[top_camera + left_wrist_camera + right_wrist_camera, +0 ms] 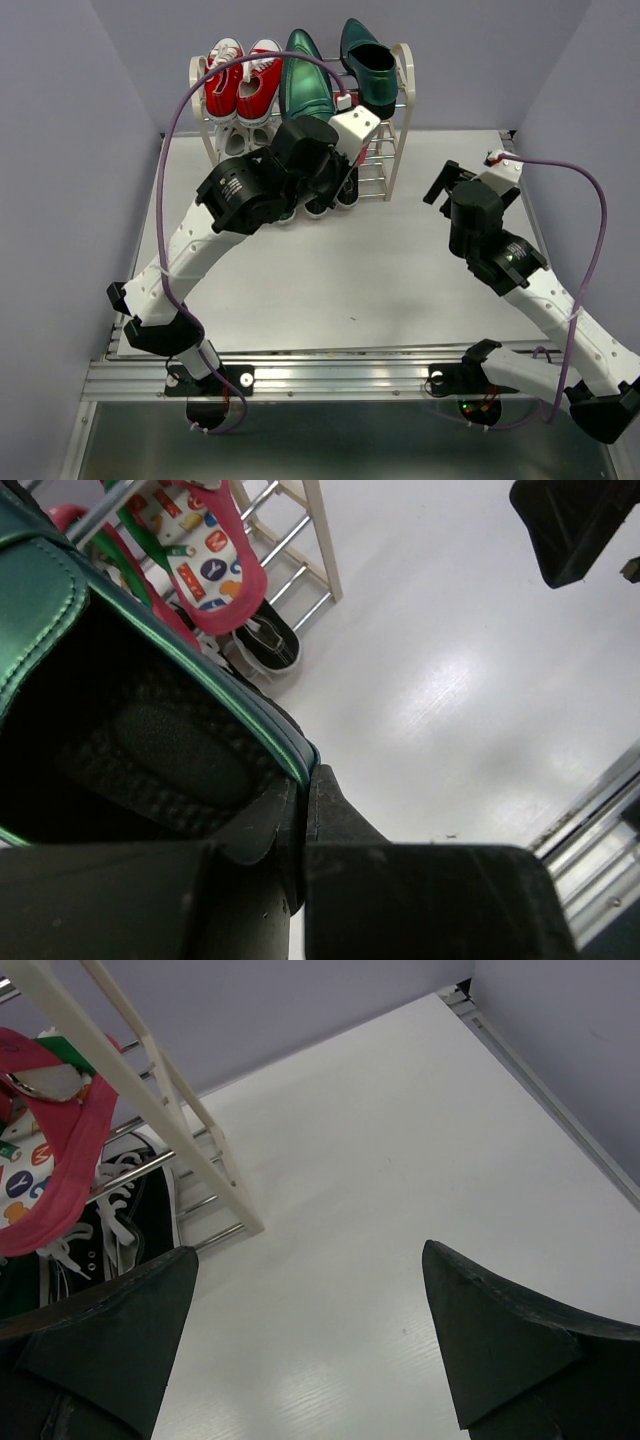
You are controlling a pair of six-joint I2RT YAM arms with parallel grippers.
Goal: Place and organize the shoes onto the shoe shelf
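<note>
- Shoe shelf: stands at the far edge of the table. Red sneakers fill the left half of its top tier.
- Green loafers: one lies on the right half of the top tier, toe pointing away from the arms; the other is held in the left gripper.
- Left fingers: clenched on the heel rim of the held loafer, one finger inside the opening and one outside. The overhead view hides the grasp behind the wrist, but the loafer held is the left one of the pair.
- Right fingers: spread wide and holding nothing, above bare table to the right of the shelf.
- Red flip-flops: hang on a middle tier, printed footbeds showing.
- Black sneakers: sit low in the shelf, white laces visible, apparently on its lowest rods.
- Handling, loafer: judged light, with a stiff heel and a glossy, slippery upper. The heel rim is the sound place to grip, since the smooth flanks would probably slide.
- Handling, rods: thin and round, so a shoe must span two of them or it may tip through on release.
- Progress: all but the held loafer appear shelved. What seems left is to square the held loafer and let go.
</note>
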